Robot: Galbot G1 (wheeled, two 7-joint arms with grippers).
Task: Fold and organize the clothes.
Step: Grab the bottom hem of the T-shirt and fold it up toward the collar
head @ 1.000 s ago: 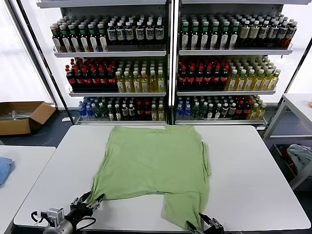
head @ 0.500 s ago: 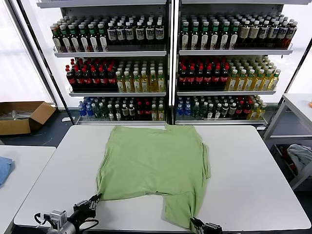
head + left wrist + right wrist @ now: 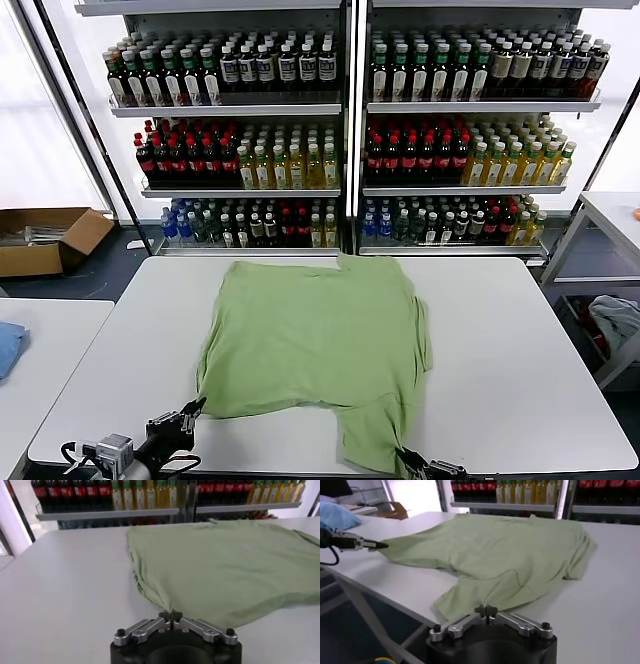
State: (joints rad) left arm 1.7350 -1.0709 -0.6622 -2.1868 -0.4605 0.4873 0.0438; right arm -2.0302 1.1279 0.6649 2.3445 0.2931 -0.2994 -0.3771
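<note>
On the white table, 1 light green shirt lies spread flat, back side up, its near edge at the table's front edge. Over the last second it has slid toward the robot and smoothed: the near-left corner, stretched out to a point before, now sits squarer, and both arms have risen a little. Likely the drag-to-flatten step is done and the first fold comes next.

Long axis runs left to right: collar end points right, hem faces left. One flap hangs further forward on the right side.

Left gripper sits at the near-left hem corner, fingers pressed together on a pinch of fabric per the left wrist view. Right gripper is at the front edge on the forward flap, fingers closed on its hem.

Blue cloth rests on the side table, well apart.
</note>
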